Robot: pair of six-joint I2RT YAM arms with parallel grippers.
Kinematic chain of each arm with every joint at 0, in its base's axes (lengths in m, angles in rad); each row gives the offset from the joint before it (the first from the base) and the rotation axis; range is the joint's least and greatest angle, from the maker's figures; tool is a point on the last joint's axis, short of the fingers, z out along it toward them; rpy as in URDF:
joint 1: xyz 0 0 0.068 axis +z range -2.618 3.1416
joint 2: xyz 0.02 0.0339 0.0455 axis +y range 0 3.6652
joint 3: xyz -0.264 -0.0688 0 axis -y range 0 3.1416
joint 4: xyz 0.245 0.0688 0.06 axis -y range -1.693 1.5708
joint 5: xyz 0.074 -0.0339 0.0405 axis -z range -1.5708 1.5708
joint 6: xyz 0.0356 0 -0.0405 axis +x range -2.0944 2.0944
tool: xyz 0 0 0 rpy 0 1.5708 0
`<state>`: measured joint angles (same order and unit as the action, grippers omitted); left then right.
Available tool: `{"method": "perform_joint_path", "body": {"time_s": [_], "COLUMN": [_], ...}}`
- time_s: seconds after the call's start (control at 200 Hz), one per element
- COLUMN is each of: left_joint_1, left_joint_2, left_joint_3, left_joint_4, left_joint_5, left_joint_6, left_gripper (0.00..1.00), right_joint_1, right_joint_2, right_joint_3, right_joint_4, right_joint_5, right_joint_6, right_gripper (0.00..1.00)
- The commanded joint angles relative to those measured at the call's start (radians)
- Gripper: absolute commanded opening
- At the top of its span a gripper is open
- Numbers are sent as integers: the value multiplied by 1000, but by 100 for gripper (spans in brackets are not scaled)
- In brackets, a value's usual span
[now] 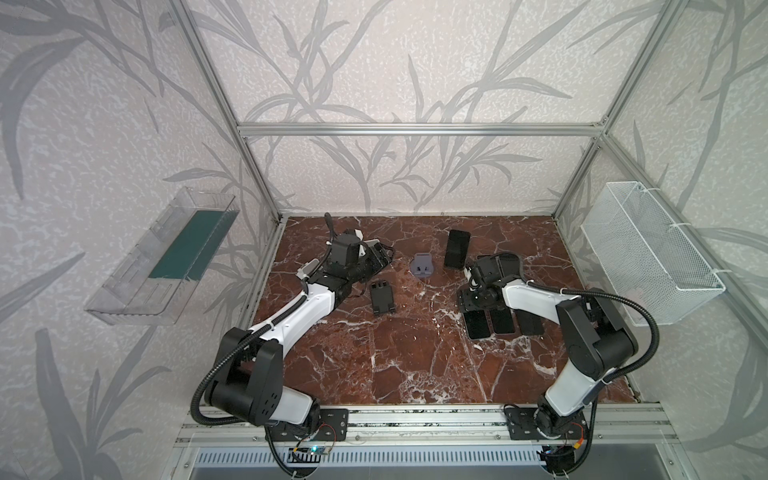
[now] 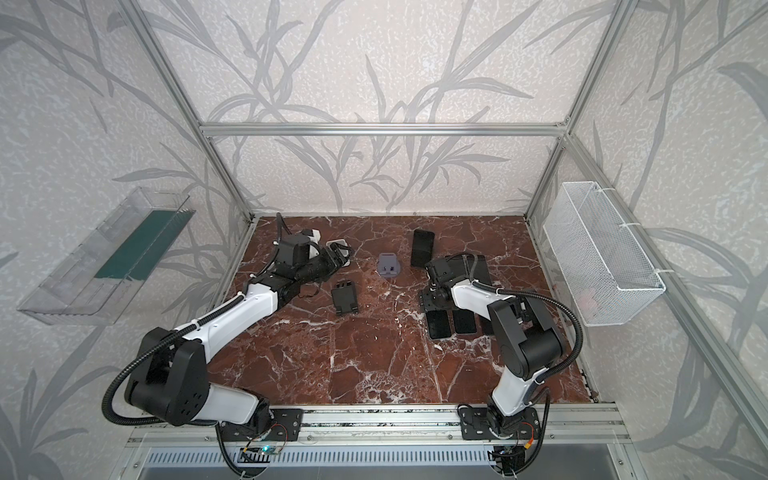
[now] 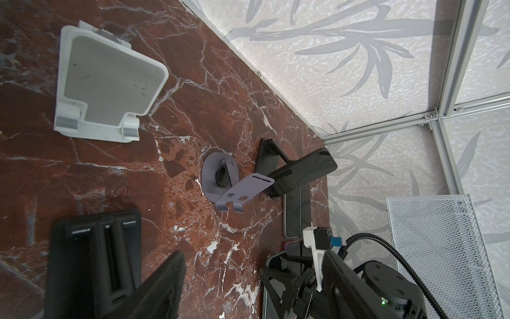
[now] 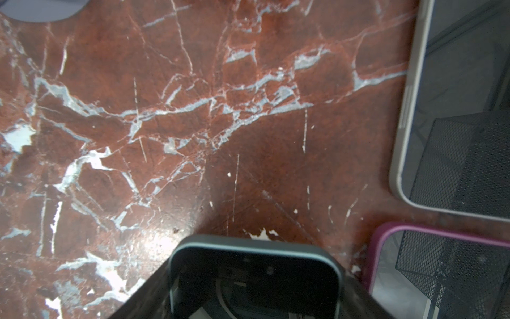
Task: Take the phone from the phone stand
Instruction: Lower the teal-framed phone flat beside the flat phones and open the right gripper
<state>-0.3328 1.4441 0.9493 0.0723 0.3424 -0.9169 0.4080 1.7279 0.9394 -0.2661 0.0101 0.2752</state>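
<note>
A black phone leans upright on a black phone stand at the back of the marble table, with no gripper near it; it also shows in the left wrist view as the phone. My right gripper hangs low at the right. In the right wrist view a second dark phone with a grey rim fills the space between its fingers, with no gap showing. My left gripper is open and empty at the back left.
Empty stands: white, lavender and flat black. Three phones lie flat in a row under the right arm; a grey-rimmed phone and a pink-rimmed phone lie beside the right gripper. A wire basket and a clear bin hang on the side walls.
</note>
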Motion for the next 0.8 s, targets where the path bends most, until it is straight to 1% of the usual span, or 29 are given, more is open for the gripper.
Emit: {"method": "perform_joint_path", "body": {"time_s": [0.0,0.185,0.55,0.575,0.795], "left_joint_1": [-5,-6,-8,-9,-10], "left_joint_2": [7,7,7,6,12], "left_joint_3": [31,31,32,32,34], "left_joint_4": [-4,-5,-9,-9,-4], "left_joint_5": [6,5,-1,-1,12], "left_joint_6": [1,2,7,7,4], "left_gripper": [78,78,78,78,78], "right_joint_1": [4,17,24,25,38], "right_joint_2": [-9,-13,-16,-45,-99], "right_joint_3": [-21,-24,0,2,48], "right_joint_4": [-61,-57,-65,-67,-118], "right_joint_5": [30,48,44,44,89], "right_joint_6": [0,4,16,17,51], "right_gripper": [78,80,80,80,84]}}
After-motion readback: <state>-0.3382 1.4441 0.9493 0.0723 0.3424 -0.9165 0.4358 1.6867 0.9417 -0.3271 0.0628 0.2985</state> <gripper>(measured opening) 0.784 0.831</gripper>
